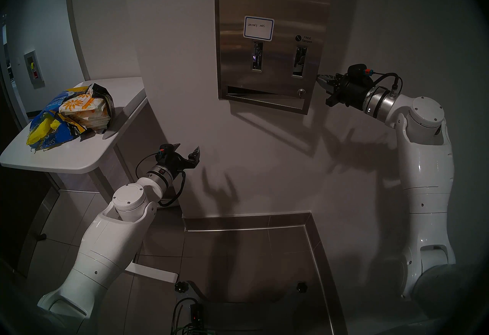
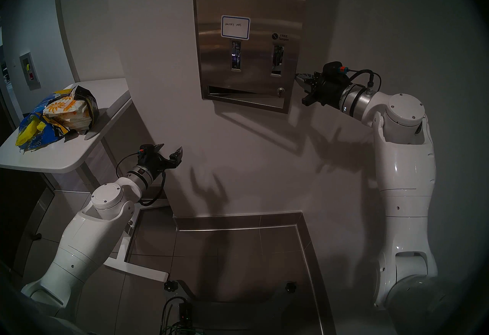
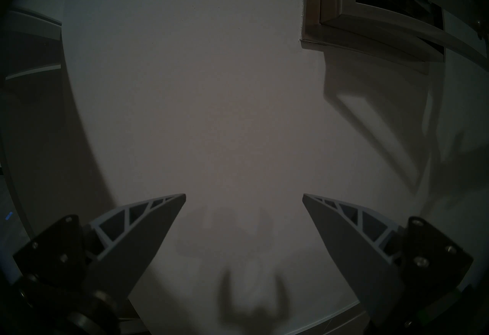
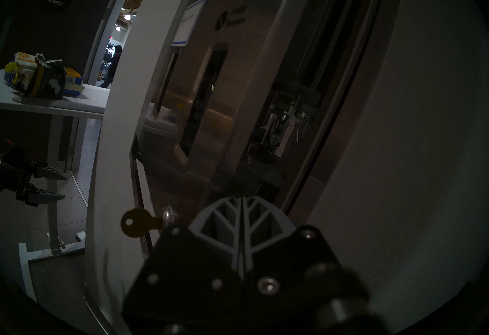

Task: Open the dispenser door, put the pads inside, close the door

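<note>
A tall brushed-steel wall dispenser [image 1: 341, 22] hangs at the upper centre of the head view. Its brushed-steel door [image 1: 270, 35], bearing a blue-bordered white handwritten label [image 1: 258, 28], two vertical lever slots and a wide slot along the bottom, stands ajar, its right edge swung out from the cabinet. In the right wrist view the gap shows chrome lever parts [image 4: 283, 120] inside, and a brass key [image 4: 140, 222] sticks out of the round lock [image 1: 301, 92] at the door's lower right corner.

The right gripper [image 1: 319, 79], at right of centre, has its grey ribbed fingers pressed flat together and holds nothing; its tips sit at the door's free right edge, just above the lock. Whether they touch the edge cannot be told.

The left gripper [image 1: 188, 151], lower centre-left, has its fingers spread wide and empty, facing bare white wall [image 3: 211, 88] below and left of the dispenser.

The pads [image 1: 84, 109], white wrapped packets with orange flower print, lie stacked in a torn blue-and-yellow plastic bag [image 1: 45, 130] on a white rounded table [image 1: 66, 159] at the left edge, well apart from both grippers. Grey floor tiles [image 1: 238, 260] fill the bottom.
</note>
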`<move>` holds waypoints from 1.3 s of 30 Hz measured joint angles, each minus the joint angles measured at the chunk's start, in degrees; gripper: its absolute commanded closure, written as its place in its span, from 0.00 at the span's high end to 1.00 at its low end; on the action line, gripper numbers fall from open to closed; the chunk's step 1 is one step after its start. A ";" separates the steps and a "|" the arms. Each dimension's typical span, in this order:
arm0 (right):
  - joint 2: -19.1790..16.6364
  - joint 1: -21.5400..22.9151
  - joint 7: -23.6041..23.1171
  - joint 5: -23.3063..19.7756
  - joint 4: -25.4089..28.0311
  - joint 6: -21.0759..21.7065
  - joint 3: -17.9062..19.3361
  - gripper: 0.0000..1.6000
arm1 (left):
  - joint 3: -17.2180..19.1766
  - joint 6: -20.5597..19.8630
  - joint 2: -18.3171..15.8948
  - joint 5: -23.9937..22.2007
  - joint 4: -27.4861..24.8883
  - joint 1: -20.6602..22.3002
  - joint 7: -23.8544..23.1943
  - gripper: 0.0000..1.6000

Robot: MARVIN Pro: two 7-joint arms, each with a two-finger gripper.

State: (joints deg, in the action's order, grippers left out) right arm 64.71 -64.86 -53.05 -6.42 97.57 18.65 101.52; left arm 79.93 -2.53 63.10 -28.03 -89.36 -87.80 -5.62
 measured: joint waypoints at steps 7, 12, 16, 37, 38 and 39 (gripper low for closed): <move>-0.44 0.00 -2.03 -1.52 1.85 2.84 1.36 0.00 | 0.00 0.00 -0.02 -0.02 0.00 0.00 0.00 1.00; -1.18 0.00 -4.44 -2.88 3.19 5.28 2.71 0.00 | 0.00 -0.01 -0.03 -0.04 -0.01 0.00 0.00 1.00; -1.76 0.24 -6.18 -3.93 3.74 6.85 3.82 0.00 | 0.00 -0.02 -0.04 -0.05 -0.01 0.00 0.00 1.00; -1.80 2.16 -5.88 -2.81 -0.32 5.20 4.43 0.00 | -0.02 -0.02 -0.08 -0.09 -0.07 -0.02 0.25 1.00; -1.71 2.20 -5.70 -2.65 -0.67 4.95 4.41 0.00 | -0.02 -0.02 -0.08 -0.09 -0.07 -0.02 0.25 1.00; -1.54 2.29 -5.38 -2.34 -1.32 4.49 4.37 0.00 | -0.02 -0.02 -0.08 -0.10 -0.07 -0.02 0.26 1.00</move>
State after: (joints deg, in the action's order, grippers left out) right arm 63.17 -62.57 -58.44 -8.76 96.25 23.14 105.90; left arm 79.91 -2.55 63.02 -28.12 -89.43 -87.82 -5.36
